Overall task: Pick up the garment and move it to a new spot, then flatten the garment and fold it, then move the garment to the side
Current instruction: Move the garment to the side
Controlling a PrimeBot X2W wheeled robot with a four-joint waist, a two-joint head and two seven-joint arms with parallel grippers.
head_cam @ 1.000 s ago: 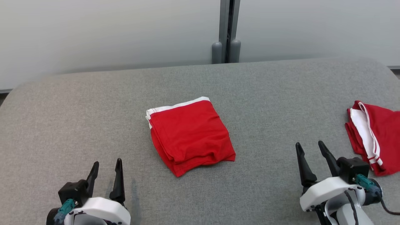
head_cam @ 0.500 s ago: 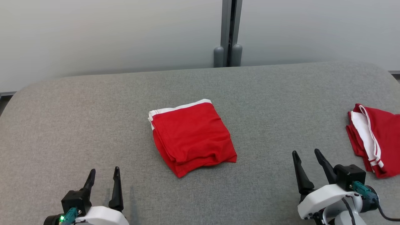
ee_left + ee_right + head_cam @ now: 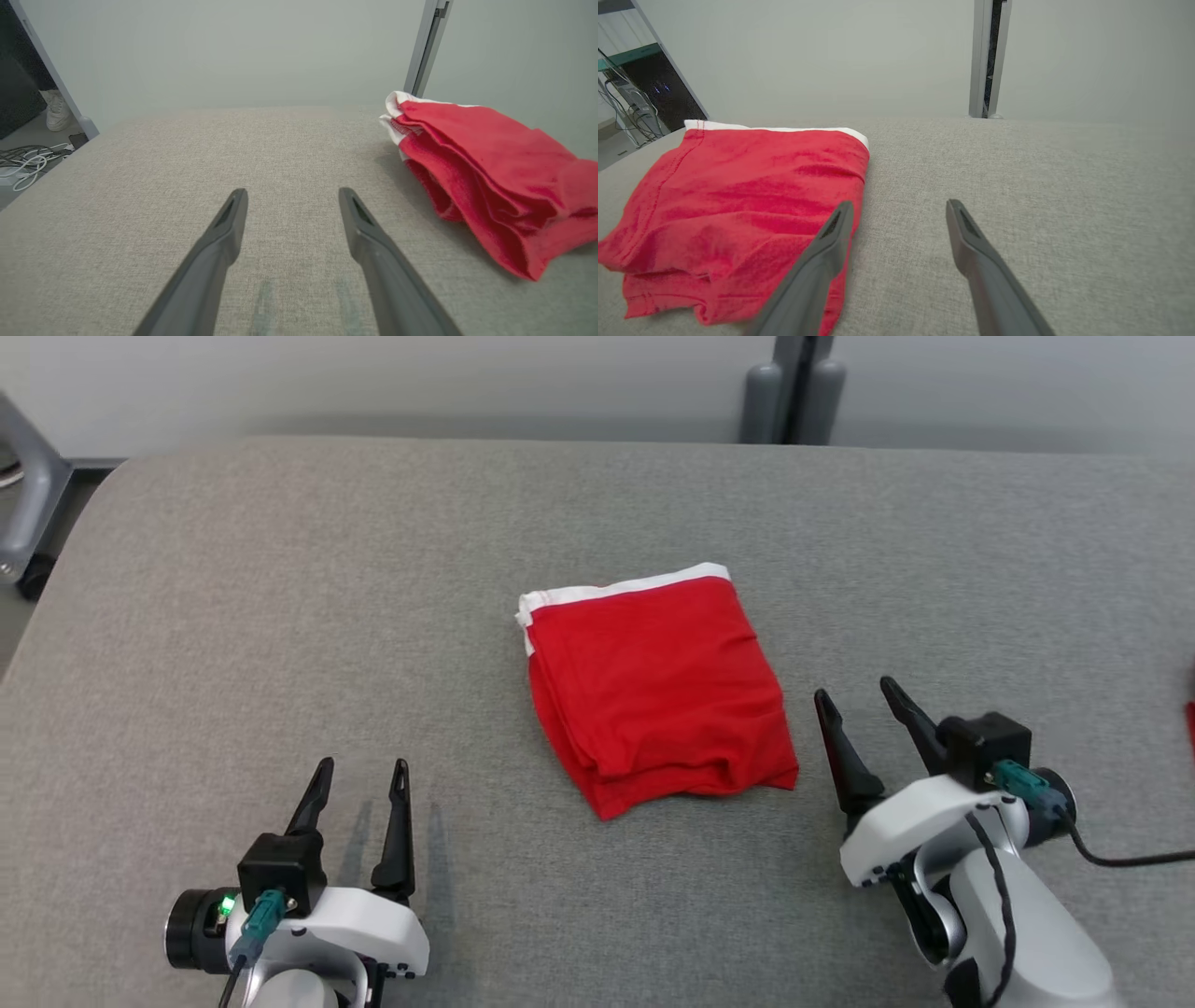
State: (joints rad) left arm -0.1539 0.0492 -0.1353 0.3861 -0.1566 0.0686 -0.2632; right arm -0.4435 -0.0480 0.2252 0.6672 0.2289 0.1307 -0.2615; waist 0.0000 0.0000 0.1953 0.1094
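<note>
The garment is a red piece with a white band along its far edge, lying folded in a thick square at the middle of the grey padded table. My right gripper stands open just off the garment's right edge, fingers pointing away from me. In the right wrist view the garment lies left of the open right gripper, whose left finger overlaps the cloth's near corner. My left gripper is open at the lower left, well clear of the cloth. The left wrist view has the garment to the right of the left gripper.
A sliver of another red cloth shows at the right edge. A grey post stands behind the table against the pale wall. A metal frame leg is off the table's left end, with floor cables and a white shoe beyond.
The head camera has shifted, so the whole picture slid and the second red cloth left the frame almost fully. My right gripper has come closer to the garment's right edge. Both grippers stayed open.
</note>
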